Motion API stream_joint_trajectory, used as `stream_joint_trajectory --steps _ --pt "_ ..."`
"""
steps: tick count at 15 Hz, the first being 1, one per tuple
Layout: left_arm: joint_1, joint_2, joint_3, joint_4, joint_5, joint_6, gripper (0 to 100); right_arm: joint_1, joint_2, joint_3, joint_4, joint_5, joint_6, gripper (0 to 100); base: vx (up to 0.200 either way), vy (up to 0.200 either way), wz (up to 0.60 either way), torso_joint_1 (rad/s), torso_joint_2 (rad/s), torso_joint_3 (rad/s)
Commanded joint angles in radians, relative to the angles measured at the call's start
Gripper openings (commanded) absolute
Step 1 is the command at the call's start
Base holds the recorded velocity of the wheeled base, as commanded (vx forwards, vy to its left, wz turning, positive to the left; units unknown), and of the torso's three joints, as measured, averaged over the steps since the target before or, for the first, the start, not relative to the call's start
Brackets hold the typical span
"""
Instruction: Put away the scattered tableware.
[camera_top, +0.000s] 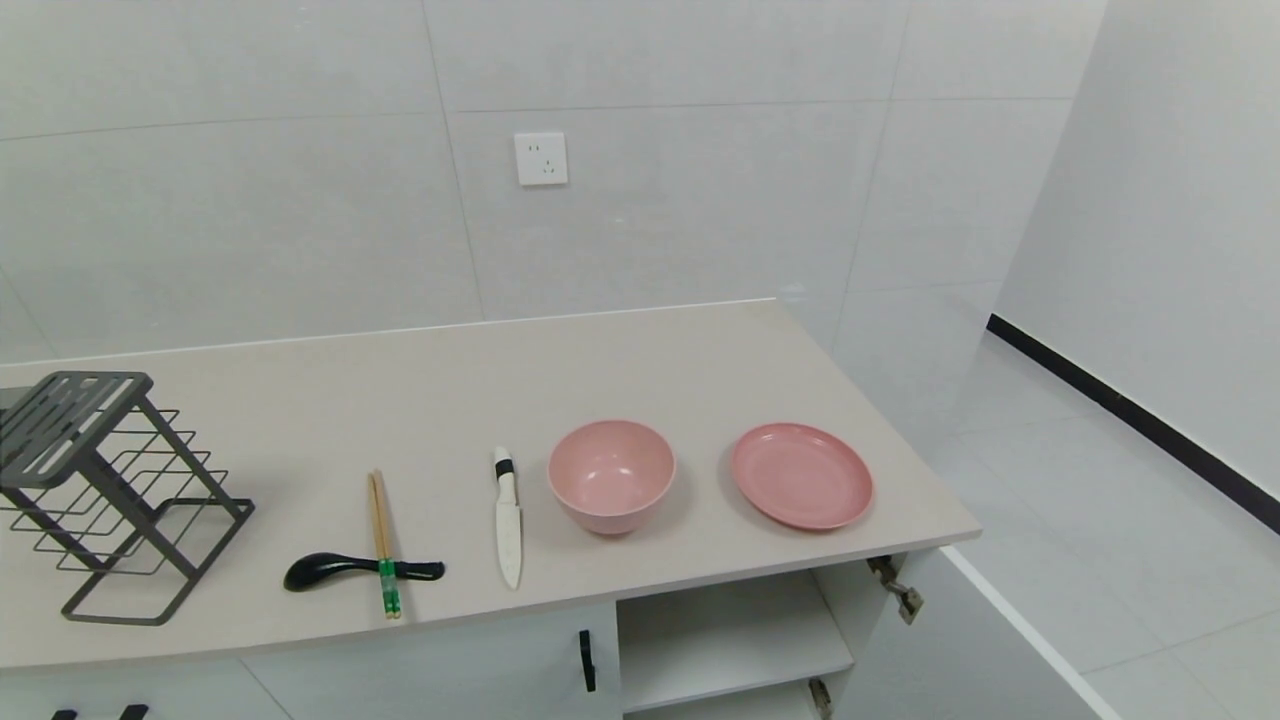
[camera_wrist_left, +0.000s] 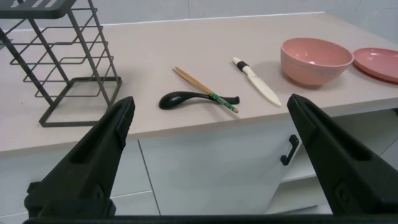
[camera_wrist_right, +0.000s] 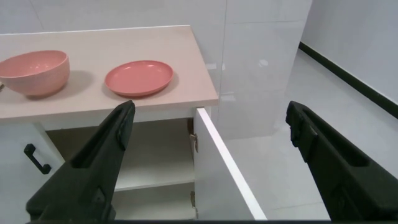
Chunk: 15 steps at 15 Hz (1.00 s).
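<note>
We count one pink round bowl (camera_top: 611, 474) at the lower centre of the head view and one pink flat round plate (camera_top: 801, 474) to its right. Left of the bowl we count one cream-bladed knife with a black band (camera_top: 508, 515), two wooden chopsticks with green bands (camera_top: 382, 545) lying as one pair, and one black glossy spoon (camera_top: 345, 571). At the left edge we count one dark grey metal wire rack (camera_top: 100, 490). On the wall, upper centre, we count one white wall socket (camera_top: 541, 158). Along the bottom edge we count three black cabinet handles (camera_top: 587, 660), two of them cut off by the frame, two metal hinges (camera_top: 897, 587) and one open white cabinet door (camera_top: 940, 660).
</note>
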<state>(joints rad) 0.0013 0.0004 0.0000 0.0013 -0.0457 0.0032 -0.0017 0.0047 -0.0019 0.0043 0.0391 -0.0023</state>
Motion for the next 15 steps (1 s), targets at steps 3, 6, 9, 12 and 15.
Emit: stream_joint_trajectory --steps 3,6,9,12,15 --pt "0.0 0.0 0.0 0.0 0.0 0.0 100 0.0 0.001 0.0 0.0 0.001 -0.001 100 0.0 0.0 0.0 0.009 -0.02 -0.007" --pt "0.0 0.0 0.0 0.0 0.0 0.0 100 0.0 0.001 0.0 -0.003 0.001 -0.004 100 0.0 0.0 0.0 0.0 0.0 0.0" --pt "0.0 0.0 0.0 -0.003 -0.005 -0.002 100 0.0 0.001 0.0 0.002 -0.002 0.019 100 0.0 0.0 0.0 0.0 0.0 0.0" --pt "0.0 0.0 0.0 -0.003 -0.006 0.0 100 0.0 0.001 0.0 0.002 -0.002 0.018 100 0.0 0.0 0.0 0.0 0.0 0.0" --pt "0.0 0.0 0.0 -0.003 -0.005 -0.005 100 0.0 0.001 0.0 0.002 -0.002 0.022 100 0.0 0.0 0.0 0.0 0.0 0.0"
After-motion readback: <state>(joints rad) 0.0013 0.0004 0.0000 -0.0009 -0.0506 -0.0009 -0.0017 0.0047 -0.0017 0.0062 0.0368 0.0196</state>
